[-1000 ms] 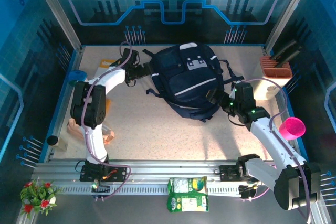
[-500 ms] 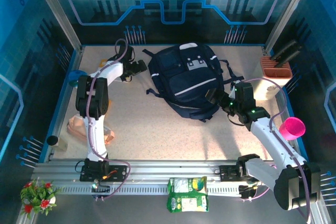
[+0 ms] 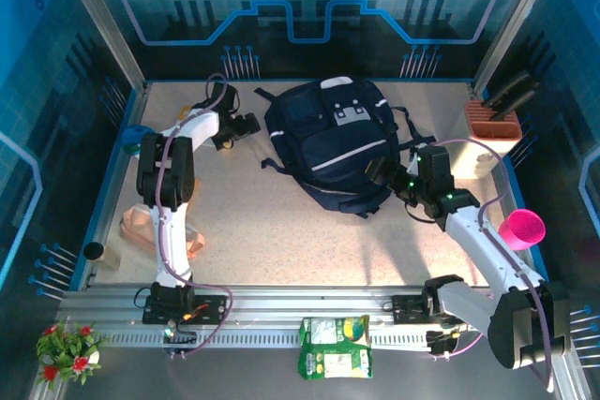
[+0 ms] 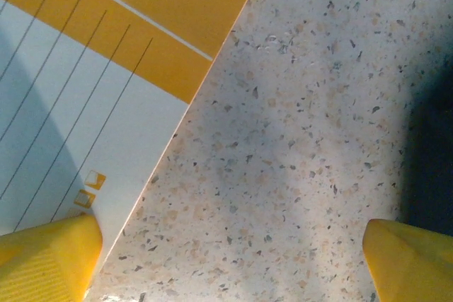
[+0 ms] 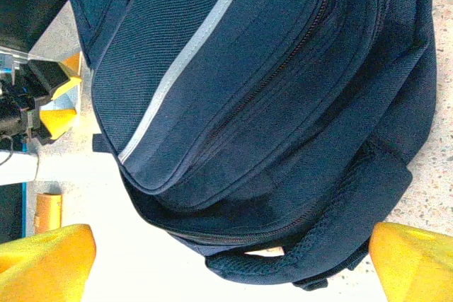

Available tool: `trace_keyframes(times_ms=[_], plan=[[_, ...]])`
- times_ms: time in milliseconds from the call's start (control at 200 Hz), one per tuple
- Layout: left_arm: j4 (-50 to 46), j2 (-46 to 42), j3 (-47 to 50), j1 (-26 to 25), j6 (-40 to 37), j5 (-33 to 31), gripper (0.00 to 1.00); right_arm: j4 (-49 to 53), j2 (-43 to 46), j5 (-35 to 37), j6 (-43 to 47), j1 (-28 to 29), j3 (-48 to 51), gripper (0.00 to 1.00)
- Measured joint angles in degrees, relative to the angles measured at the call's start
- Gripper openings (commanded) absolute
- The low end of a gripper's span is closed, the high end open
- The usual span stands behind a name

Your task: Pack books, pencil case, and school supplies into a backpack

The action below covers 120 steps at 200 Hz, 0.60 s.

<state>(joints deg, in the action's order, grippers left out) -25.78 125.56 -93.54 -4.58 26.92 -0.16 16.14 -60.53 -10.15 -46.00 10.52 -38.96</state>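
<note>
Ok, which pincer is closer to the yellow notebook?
Left. The left pincer hangs right at the notebook's edge, one finger over it. The right pincer is far off, on the other side of the backpack.

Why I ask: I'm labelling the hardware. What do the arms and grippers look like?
The left arm and right arm have white shells between black joints, with a pale lilac cable running alongside each. Small green lights glow near the right wrist. The left gripper and right gripper have black bodies and blunt yellow fingers.
</note>
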Motion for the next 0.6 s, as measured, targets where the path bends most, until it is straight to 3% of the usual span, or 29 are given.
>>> trace_keyframes(times_ms=[275, 600], plan=[[1.68, -10.08, 15.15, -4.04, 1.68, -0.02, 0.95, -1.73, -3.04, 0.07, -0.02, 0.00, -1.90, 1.00], [6.78, -28.98, 40.06, -12.41, 8.85, 1.84, 0.95, -5.29, -6.93, 0.81, -0.09, 1.36, -2.36, 0.98]])
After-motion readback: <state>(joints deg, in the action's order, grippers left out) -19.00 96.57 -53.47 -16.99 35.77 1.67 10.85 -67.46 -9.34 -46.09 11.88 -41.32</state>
